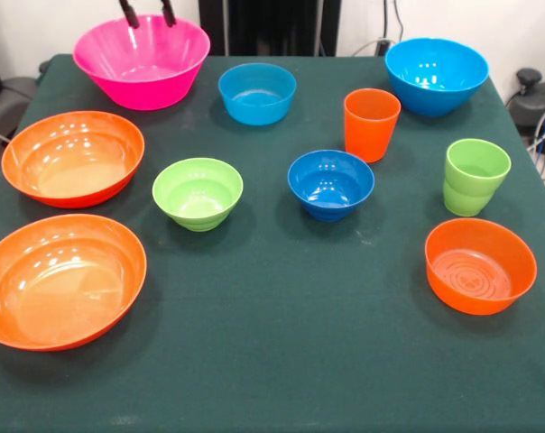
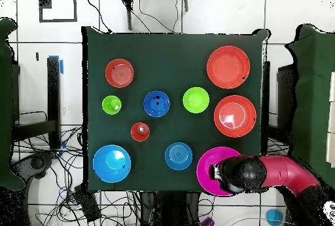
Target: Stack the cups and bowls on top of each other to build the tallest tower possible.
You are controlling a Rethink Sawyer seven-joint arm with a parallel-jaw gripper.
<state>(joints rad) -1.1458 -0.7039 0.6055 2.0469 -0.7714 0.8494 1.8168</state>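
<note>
Two glossy cups point(image 1: 372, 124) stand unstacked; claw point(image 1: 148, 15) spread above round pink bowl point(image 1: 142, 61).

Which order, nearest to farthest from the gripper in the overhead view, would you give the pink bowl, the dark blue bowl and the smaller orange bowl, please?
1. Pink bowl, directly under the gripper, bottom right.
2. Dark blue bowl, mid-table.
3. Smaller orange bowl, upper left.

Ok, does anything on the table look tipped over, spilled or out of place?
Nothing stands out. The cups and bowls all sit upright and apart on the table, none stacked. The gripper hangs over the pink bowl, open.
</note>
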